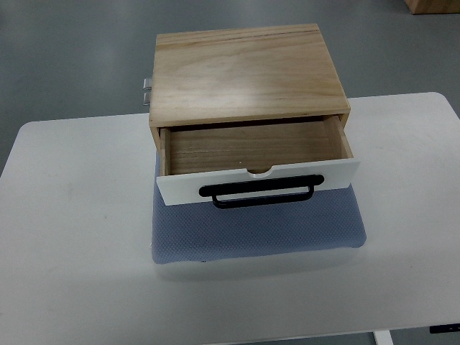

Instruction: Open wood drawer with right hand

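No hand shows, so its state cannot be told; the wood drawer [255,154] already stands pulled out at the counter's [72,237] middle, its black handle [257,194] lying left-to-right.

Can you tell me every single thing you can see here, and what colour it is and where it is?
wooden box: one, light wood, middle of the table toward the back
drawer: one, wood inside with a white front, pulled open, nothing visible inside
handle: one, black, on the drawer's front
mat: one, blue-grey, under the box
table: one, white
metal fitting: one, silver, on the box's left side
brown object: one, top right corner, too cut off to identify
robot hands: none in view
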{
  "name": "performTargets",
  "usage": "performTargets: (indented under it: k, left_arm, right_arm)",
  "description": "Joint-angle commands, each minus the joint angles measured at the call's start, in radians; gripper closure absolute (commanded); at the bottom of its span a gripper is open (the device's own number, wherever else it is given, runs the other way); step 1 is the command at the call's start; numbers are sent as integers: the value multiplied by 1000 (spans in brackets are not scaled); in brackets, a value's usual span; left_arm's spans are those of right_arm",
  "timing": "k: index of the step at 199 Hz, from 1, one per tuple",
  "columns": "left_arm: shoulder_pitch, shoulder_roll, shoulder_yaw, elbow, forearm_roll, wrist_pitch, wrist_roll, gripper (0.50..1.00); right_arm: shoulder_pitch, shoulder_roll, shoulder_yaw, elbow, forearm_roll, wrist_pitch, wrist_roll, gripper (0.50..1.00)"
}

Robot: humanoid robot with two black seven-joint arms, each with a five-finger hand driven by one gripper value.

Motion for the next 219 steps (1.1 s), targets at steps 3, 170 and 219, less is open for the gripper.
performTargets:
  k: [3, 170, 219]
  left_arm:
    - [0, 0, 0, 0, 0, 0, 0, 500]
    - [0, 0, 0, 0, 0, 0, 0, 500]
    - [0, 0, 0, 0, 0, 0, 0, 500]
  right_arm:
    - [-84, 45, 84, -124, 11, -14, 10, 556]
    - [-411, 365, 356, -685, -9, 35, 12, 554]
    - [-450, 407, 357, -709, -9, 31, 12, 554]
